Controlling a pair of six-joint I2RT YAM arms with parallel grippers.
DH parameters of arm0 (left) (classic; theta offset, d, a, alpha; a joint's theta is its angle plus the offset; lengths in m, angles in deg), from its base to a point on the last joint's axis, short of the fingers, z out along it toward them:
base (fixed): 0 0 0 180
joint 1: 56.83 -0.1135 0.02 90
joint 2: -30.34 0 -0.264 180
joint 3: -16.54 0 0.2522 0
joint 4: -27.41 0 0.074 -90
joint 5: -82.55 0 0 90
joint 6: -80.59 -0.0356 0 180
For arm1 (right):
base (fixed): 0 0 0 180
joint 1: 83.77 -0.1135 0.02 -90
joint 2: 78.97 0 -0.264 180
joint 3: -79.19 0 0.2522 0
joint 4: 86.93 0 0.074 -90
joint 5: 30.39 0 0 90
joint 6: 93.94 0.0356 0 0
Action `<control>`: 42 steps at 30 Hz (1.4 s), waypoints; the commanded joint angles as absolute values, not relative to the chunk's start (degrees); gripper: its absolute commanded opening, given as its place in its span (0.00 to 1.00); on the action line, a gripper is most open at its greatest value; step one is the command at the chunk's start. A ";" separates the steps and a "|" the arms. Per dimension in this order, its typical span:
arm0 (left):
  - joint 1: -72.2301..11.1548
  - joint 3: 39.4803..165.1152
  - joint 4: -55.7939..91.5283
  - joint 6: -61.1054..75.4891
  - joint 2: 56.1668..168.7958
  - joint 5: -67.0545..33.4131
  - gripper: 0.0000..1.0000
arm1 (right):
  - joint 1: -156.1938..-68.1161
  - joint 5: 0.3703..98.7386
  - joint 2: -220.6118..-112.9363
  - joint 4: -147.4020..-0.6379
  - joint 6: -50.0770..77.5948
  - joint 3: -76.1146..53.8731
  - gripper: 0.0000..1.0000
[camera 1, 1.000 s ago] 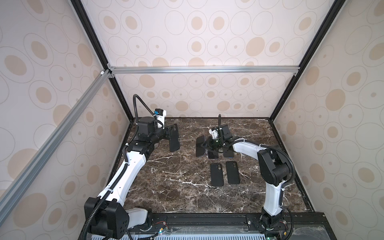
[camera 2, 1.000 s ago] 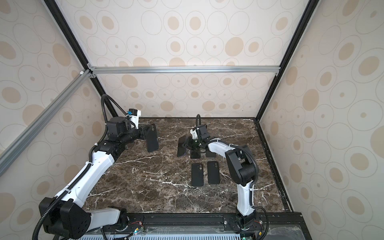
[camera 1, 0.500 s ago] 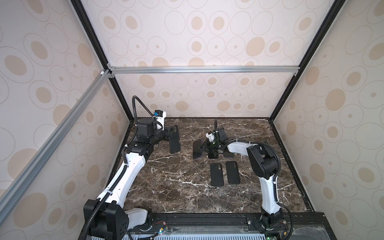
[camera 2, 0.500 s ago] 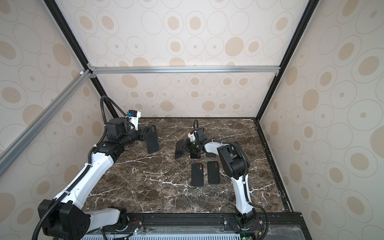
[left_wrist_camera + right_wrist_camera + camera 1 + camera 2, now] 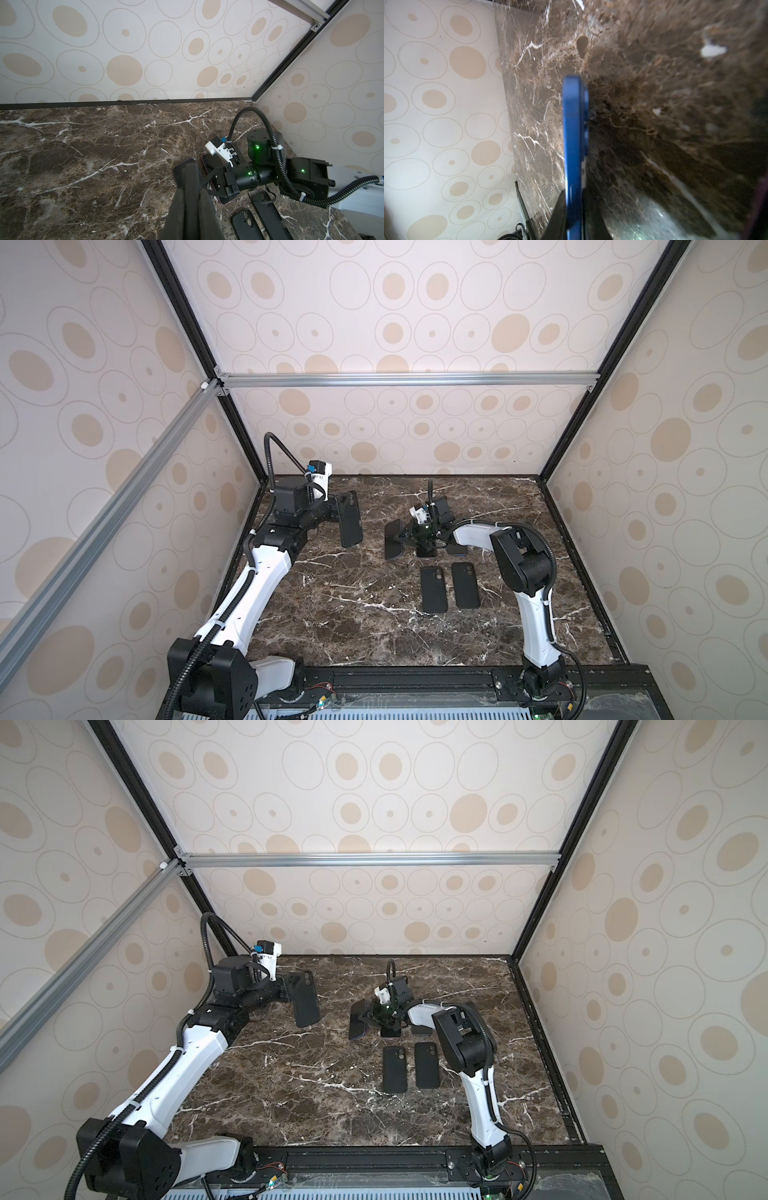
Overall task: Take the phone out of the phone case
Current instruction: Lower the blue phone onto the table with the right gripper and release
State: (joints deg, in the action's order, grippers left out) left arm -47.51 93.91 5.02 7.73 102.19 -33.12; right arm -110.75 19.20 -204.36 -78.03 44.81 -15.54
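My left gripper (image 5: 338, 512) (image 5: 297, 990) is shut on the top end of a black phone case (image 5: 349, 520) (image 5: 306, 1002), which hangs upright above the table's back left. In the left wrist view the phone case (image 5: 189, 176) shows edge-on between the fingers of the left gripper (image 5: 190, 193). Near the middle, my right gripper (image 5: 402, 537) (image 5: 366, 1017) holds a blue phone (image 5: 392, 539) (image 5: 358, 1019) tilted, its lower end close to the marble. In the right wrist view the right gripper (image 5: 574, 199) has a finger on each side of the blue phone (image 5: 574, 135).
Two black cases (image 5: 434, 589) (image 5: 465, 585) lie side by side in front of the right gripper. Two more phones (image 5: 426, 552) (image 5: 457, 549) lie flat under the right wrist. Patterned walls close off the back and both sides.
The right arm has swung its elbow inward and carried the blue phone slightly left and down toward the table. The left arm with the case has barely moved.
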 commanded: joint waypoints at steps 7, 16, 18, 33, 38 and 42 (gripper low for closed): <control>-48.13 94.19 6.49 8.16 101.79 -34.08 0.00 | -110.35 18.38 -204.70 -80.73 44.94 -14.03 0.25; -48.13 93.84 6.70 8.34 101.62 -34.08 0.00 | -110.07 19.61 -203.36 -79.68 43.88 -12.47 0.27; -48.13 93.84 6.77 8.43 101.71 -34.08 0.00 | -110.00 19.79 -203.34 -79.12 43.48 -12.61 0.28; -48.24 94.28 6.68 8.35 101.80 -36.20 0.00 | -109.85 28.90 -193.44 -67.96 34.36 -11.93 0.35; -48.13 93.61 11.51 9.75 102.75 -48.39 0.00 | -110.04 31.95 -181.79 -66.80 27.56 -7.82 0.35; -47.80 89.38 24.78 18.45 103.11 -58.87 0.00 | -109.97 27.64 -170.20 -74.41 22.60 -1.65 0.50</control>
